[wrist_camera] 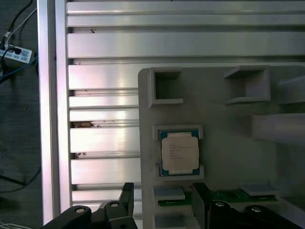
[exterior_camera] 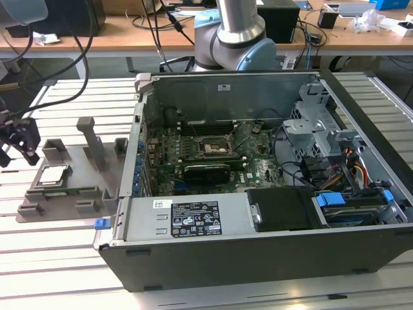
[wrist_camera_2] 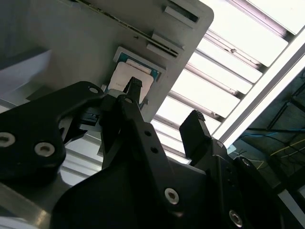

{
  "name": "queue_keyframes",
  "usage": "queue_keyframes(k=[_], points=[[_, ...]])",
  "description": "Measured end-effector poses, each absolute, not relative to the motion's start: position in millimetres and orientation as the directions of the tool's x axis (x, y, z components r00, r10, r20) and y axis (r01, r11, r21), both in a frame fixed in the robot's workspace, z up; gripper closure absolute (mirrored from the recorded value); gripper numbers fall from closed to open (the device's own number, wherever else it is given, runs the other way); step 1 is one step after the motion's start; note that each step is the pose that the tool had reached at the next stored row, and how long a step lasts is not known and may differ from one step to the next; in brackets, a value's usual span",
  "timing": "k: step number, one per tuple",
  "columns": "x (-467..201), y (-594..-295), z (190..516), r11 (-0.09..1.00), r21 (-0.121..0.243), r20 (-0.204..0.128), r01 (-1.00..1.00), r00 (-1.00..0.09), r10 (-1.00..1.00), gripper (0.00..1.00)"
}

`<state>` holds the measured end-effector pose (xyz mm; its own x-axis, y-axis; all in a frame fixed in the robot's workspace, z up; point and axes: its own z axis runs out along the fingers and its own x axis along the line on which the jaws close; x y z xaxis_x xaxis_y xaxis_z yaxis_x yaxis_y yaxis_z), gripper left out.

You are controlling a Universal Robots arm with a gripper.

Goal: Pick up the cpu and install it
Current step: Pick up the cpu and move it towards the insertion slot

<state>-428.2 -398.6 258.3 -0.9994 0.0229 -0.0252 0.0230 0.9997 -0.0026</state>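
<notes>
The cpu (exterior_camera: 53, 174), a small silver square with a blue-green rim, lies flat in a pocket of the grey plastic fixture (exterior_camera: 87, 169) at the exterior view's left. My black gripper (exterior_camera: 18, 155) hangs open just beyond the fixture's left end, above the table, apart from the cpu and holding nothing. In the first wrist view the cpu (wrist_camera: 179, 152) sits in its framed recess with my gripper (wrist_camera: 163, 189) close to it. In the second wrist view the cpu (wrist_camera_2: 127, 80) shows past one fingertip of my gripper (wrist_camera_2: 165, 99). The dark metal-framed motherboard socket (exterior_camera: 216, 147) lies inside the open computer case.
The open computer case (exterior_camera: 193, 223) takes up the middle and right of the slatted aluminium table (exterior_camera: 58, 271). It holds a drive cage (exterior_camera: 316, 129) and cables. The fixture has upright posts (exterior_camera: 92, 142). The arm's base (exterior_camera: 235, 32) stands behind the case.
</notes>
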Motion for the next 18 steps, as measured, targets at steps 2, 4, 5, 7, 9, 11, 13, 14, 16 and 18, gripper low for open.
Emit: queue_keyframes(k=[2, 4, 5, 7, 9, 11, 13, 14, 16, 18], points=[[-428.2, -398.6, 257.3, 1.000, -0.003, -0.025, 0.023, -0.999, 0.023, 0.40], [-428.1, -398.6, 256.4, 1.000, -0.003, -0.025, 0.023, -0.999, 0.023, 0.40], [-427.9, -398.6, 256.2, 1.000, -0.003, -0.025, 0.023, -0.999, 0.023, 0.40], [-426.6, -398.6, 255.0, 1.000, -0.002, -0.025, 0.023, -0.999, 0.023, 0.40], [-425.5, -398.5, 254.3, 1.000, -0.003, -0.025, 0.023, -0.999, 0.023, 0.40], [-423.5, -398.3, 252.9, 1.000, -0.003, -0.025, 0.023, -0.999, 0.023, 0.40], [-422.4, -398.3, 252.2, 1.000, -0.003, -0.025, 0.023, -0.999, 0.023, 0.40], [-421.9, -398.3, 251.9, 1.000, -0.003, -0.025, 0.023, -0.999, 0.023, 0.40], [-420.7, -398.2, 251.1, 1.000, -0.003, -0.025, 0.023, -0.999, 0.023, 0.40], [-419.4, -398.3, 250.0, 1.000, -0.003, -0.025, 0.023, -0.999, 0.023, 0.40]])
